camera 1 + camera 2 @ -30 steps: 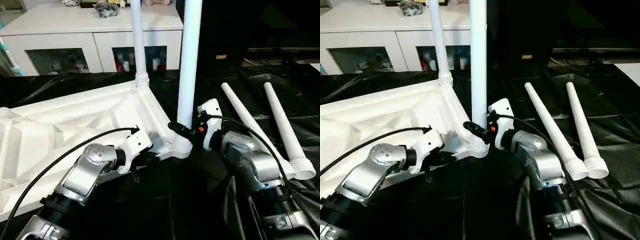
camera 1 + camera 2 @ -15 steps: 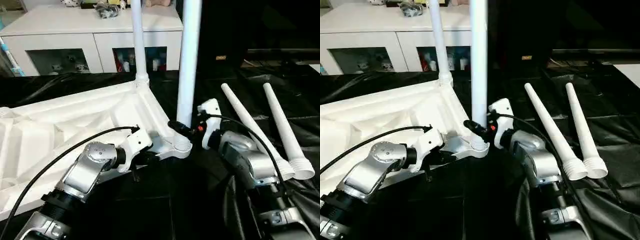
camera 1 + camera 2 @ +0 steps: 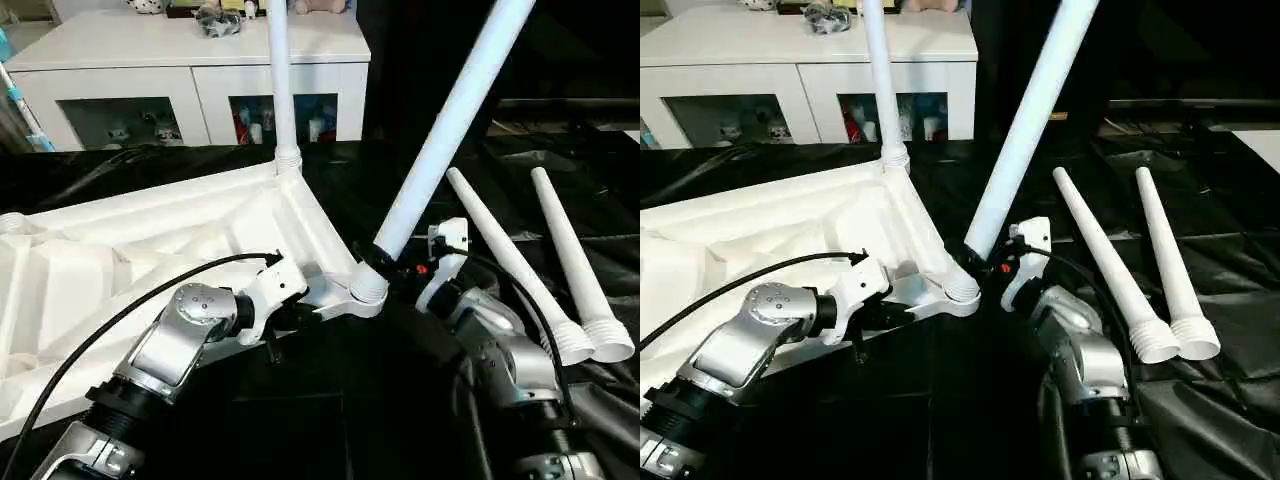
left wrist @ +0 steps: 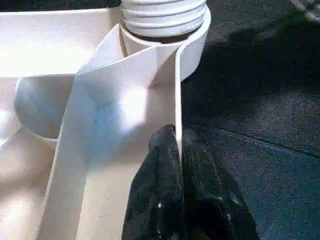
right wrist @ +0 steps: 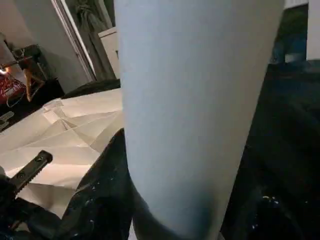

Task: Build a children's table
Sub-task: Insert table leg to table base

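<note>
The upturned tabletop [image 3: 150, 240] lies on the black-sheeted bench [image 3: 380, 400]. The left pincer [image 4: 178, 150] is clamped on its rim near the corner socket [image 3: 367, 287]. The right pincer [image 3: 400, 268] grips a tilted leg [image 3: 450, 120] at that socket. Two loose legs [image 3: 520, 270] lie nearby.

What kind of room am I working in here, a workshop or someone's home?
Likely an indoor demo or lab room furnished like a home: a white glass-door cabinet with toys and trinkets, and a big table under a black sheet serving as the workbench for the white children's table.
</note>
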Tool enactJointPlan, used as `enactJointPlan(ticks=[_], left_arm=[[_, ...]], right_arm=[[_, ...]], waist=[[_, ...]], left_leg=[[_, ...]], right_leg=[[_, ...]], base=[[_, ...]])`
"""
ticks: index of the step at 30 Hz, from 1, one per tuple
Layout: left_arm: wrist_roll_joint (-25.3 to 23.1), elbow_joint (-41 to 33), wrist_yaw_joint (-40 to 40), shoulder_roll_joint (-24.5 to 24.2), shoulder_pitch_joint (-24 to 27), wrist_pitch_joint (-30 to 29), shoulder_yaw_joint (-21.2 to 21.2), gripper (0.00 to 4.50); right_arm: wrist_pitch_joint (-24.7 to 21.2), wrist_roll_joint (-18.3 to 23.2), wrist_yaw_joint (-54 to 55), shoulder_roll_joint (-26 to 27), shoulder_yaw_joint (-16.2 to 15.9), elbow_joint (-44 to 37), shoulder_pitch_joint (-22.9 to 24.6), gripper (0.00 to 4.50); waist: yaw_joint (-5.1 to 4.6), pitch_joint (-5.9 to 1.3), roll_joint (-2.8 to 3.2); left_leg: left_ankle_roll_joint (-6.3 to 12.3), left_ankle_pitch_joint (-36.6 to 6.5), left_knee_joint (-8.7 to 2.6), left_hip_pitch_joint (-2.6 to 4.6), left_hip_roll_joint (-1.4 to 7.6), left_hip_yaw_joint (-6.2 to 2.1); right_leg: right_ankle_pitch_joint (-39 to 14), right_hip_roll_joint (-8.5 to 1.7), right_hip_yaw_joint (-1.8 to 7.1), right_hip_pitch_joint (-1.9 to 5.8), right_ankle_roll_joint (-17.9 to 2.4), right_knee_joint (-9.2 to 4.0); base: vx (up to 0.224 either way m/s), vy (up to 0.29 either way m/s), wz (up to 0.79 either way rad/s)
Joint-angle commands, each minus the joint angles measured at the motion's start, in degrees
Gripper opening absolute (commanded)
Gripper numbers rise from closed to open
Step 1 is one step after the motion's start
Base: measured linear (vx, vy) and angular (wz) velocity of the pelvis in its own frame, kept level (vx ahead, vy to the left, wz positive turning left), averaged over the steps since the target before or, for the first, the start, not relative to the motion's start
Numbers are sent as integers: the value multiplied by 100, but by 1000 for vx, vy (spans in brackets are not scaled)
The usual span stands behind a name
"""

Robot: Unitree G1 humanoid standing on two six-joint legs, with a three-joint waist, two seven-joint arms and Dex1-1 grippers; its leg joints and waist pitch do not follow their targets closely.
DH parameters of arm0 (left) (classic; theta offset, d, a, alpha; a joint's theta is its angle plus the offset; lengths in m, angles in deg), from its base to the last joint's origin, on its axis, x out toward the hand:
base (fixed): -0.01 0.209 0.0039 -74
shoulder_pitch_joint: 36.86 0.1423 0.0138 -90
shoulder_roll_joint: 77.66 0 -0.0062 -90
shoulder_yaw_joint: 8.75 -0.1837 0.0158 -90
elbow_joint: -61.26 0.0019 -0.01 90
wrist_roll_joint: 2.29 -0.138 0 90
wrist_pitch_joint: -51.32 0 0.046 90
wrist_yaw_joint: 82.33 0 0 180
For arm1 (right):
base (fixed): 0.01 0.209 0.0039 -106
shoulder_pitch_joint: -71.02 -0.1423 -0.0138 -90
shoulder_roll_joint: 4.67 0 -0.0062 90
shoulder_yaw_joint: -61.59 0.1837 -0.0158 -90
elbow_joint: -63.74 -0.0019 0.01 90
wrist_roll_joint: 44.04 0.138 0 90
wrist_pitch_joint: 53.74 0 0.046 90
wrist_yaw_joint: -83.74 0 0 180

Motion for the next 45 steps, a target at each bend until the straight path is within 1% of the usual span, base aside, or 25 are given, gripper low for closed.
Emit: enactJointPlan(ticks=[1,2,4,5,7,8,9,10,11,15,16,18,19,20,21,25,28,32,36,37,41,42,43,44,45], left_arm=[[-72,105,-122,-79,-93,-4,93,0],[-68,88,-118,-84,-85,-18,97,0],[-62,77,-115,-85,-83,-40,99,0],[-62,77,-115,-85,-83,-40,99,0],[-59,84,-117,-85,-88,-43,96,0],[-65,167,-122,-85,-129,-9,98,0],[-65,167,-122,-85,-129,-9,98,0],[-70,216,-127,-82,-160,11,103,0],[-72,248,-133,-78,-183,24,110,0],[-77,257,-137,-87,-186,43,114,0],[-82,253,-138,-93,-179,48,110,0],[-93,237,-138,-111,-160,55,101,0],[-98,218,-133,-129,-146,57,100,0],[-99,206,-132,-136,-137,55,100,0],[-100,195,-129,-144,-130,54,100,0],[-101,165,-85,-178,-103,83,87,0],[-97,163,-57,-198,-89,116,70,0],[-92,156,-7,-233,-81,149,36,0],[-101,205,63,-251,-115,174,-8,0],[-101,211,68,-252,-118,177,-12,0],[-106,245,73,-250,-161,184,-26,0],[-106,255,71,-249,-175,183,-23,0],[-105,259,69,-248,-181,183,-21,0],[-101,273,57,-245,-195,182,-7,0],[-99,277,53,-247,-196,184,0,0]], right_arm=[[-76,-247,-25,-48,-102,171,232,184],[55,-311,-7,-52,-141,119,298,184],[175,-382,-23,-76,-233,-42,434,184],[175,-382,-23,-76,-233,-42,434,184],[226,-410,-38,-84,-267,-93,483,184],[269,-618,-101,-182,-530,-299,608,184],[269,-618,-101,-182,-530,-299,608,184],[281,-726,-137,-238,-672,-379,641,184],[248,-762,-158,-260,-750,-427,643,184],[185,-833,-202,-284,-847,-425,580,184],[166,-917,-233,-324,-930,-403,550,184],[49,-1027,-287,-384,-1071,-350,479,184],[-61,-1099,-295,-408,-1152,-297,406,184],[-124,-1113,-293,-411,-1176,-270,367,184],[-178,-1116,-286,-404,-1185,-240,321,184],[-296,-1099,-277,-316,-1150,-69,16,184],[-446,-1070,-319,-303,-1170,52,-192,184],[-867,-1117,-450,-343,-1245,331,-499,184],[-1124,-1169,-735,-432,-1376,552,-637,184],[-1143,-1173,-754,-434,-1382,575,-652,184],[-1247,-1191,-787,-419,-1388,794,-765,184],[-1268,-1183,-793,-409,-1388,845,-783,184],[-1280,-1169,-801,-402,-1382,866,-785,184],[-1322,-1115,-820,-370,-1353,924,-782,184],[-1344,-1095,-825,-351,-1324,955,-779,184]], waist=[[13,-283,-15],[12,-264,-10],[5,-258,-19],[3,-228,-22],[2,-229,-24],[-8,-208,-28],[-5,-196,-46],[-16,-194,-64],[-11,-187,-57],[-29,-161,-68],[-33,-162,-69],[-31,-164,-95],[-32,-163,-87],[-36,-155,-108],[-36,-154,-98],[-55,-163,-109],[-64,-197,-100],[-80,-219,-89],[-87,-237,-50],[-91,-233,-60],[-98,-219,-64],[-103,-211,-62],[-106,-205,-75],[-107,-197,-67],[-103,-199,-80]], left_leg=[[271,-1281,-482,70,290,-88],[260,-1322,-496,70,293,-93],[254,-1378,-502,78,291,-91],[258,-1419,-515,71,291,-93],[256,-1455,-525,77,295,-98],[250,-1515,-538,69,293,-100],[232,-1545,-545,69,297,-100],[230,-1559,-548,68,295,-97],[213,-1634,-551,78,295,-97],[157,-1889,-583,81,302,-113],[144,-1906,-584,80,304,-117],[143,-1860,-592,73,308,-121],[141,-1867,-593,78,307,-119],[137,-1911,-597,73,302,-118],[115,-1968,-602,82,309,-119],[24,-2109,-620,86,314,-136],[-3,-2072,-616,85,317,-137],[-9,-1953,-601,84,314,-126],[-41,-1944,-594,87,312,-126],[-42,-1966,-592,87,311,-121],[-97,-2172,-607,102,313,-138],[-121,-2258,-610,112,313,-140],[-130,-2317,-613,113,313,-145],[-155,-2412,-620,122,316,-155],[-169,-2471,-621,132,318,-161]], right_leg=[[-793,-264,140,220,-1359,-414],[-854,-265,141,209,-1332,-423],[-926,-261,146,206,-1294,-436],[-998,-253,149,193,-1260,-451],[-1066,-259,150,195,-1228,-459],[-1153,-255,151,186,-1206,-470],[-1255,-250,151,182,-1148,-481],[-1309,-250,153,184,-1125,-488],[-1475,-258,160,167,-1080,-506],[-1950,-272,170,134,-966,-552],[-1966,-273,172,133,-957,-552],[-1938,-271,171,135,-943,-545],[-1937,-271,172,132,-945,-548],[-2030,-271,172,127,-931,-553],[-2124,-281,180,114,-909,-566],[-2252,-287,179,109,-877,-575],[-2080,-283,176,123,-938,-556],[-1813,-283,176,138,-1056,-528],[-1598,-279,168,157,-1132,-508],[-1615,-278,170,151,-1134,-516],[-1915,-287,170,148,-1095,-534],[-2035,-290,171,135,-1078,-544],[-2123,-295,170,133,-1066,-550],[-2282,-303,173,125,-1030,-564],[-2420,-311,176,115,-983,-578]], base=[[0,0,0],[0,0,0],[0,0,0],[0,0,0],[0,0,0],[0,0,0],[0,0,0],[0,0,0],[0,0,0],[0,0,0],[0,0,0],[0,0,0],[0,0,0],[0,0,0],[0,0,0],[0,0,0],[0,0,0],[0,0,0],[0,0,0],[0,0,0],[0,0,0],[0,0,0],[0,0,0],[0,0,0],[0,0,0]])
